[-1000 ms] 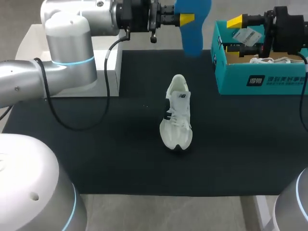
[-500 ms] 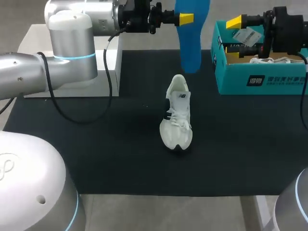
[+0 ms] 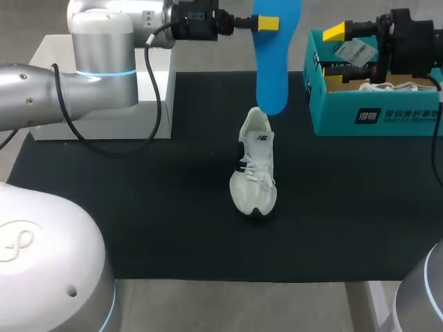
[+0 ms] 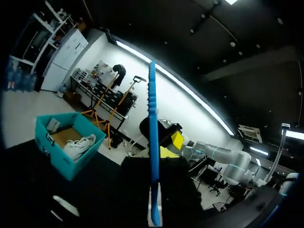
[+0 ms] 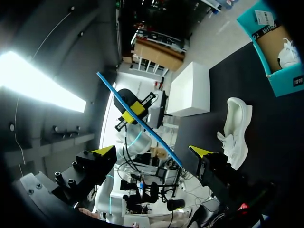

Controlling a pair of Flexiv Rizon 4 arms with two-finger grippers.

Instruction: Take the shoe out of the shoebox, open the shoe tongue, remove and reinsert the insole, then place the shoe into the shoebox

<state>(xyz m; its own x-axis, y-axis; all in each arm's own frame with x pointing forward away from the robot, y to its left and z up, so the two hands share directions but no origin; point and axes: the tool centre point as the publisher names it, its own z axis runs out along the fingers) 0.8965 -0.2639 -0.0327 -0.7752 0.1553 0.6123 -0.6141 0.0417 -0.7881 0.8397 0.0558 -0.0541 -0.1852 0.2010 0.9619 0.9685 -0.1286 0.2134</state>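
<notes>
a black mat (image 3: 138,207) covers the table. the teal shoebox (image 3: 374,114) sits open at its far right corner. the white shoe (image 3: 255,166) stands near the mat's middle, well apart from the box. the blue insole (image 3: 271,62) hangs upright over the shoe's heel end, pinched near its middle by the left gripper (image 3: 266,24). the right gripper (image 5: 153,152) hovers over the shoebox, fingers spread wide.

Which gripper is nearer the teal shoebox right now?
Right. The right gripper hangs open over the shoebox; the left gripper is outside it, holding the blue insole above the white shoe.
</notes>
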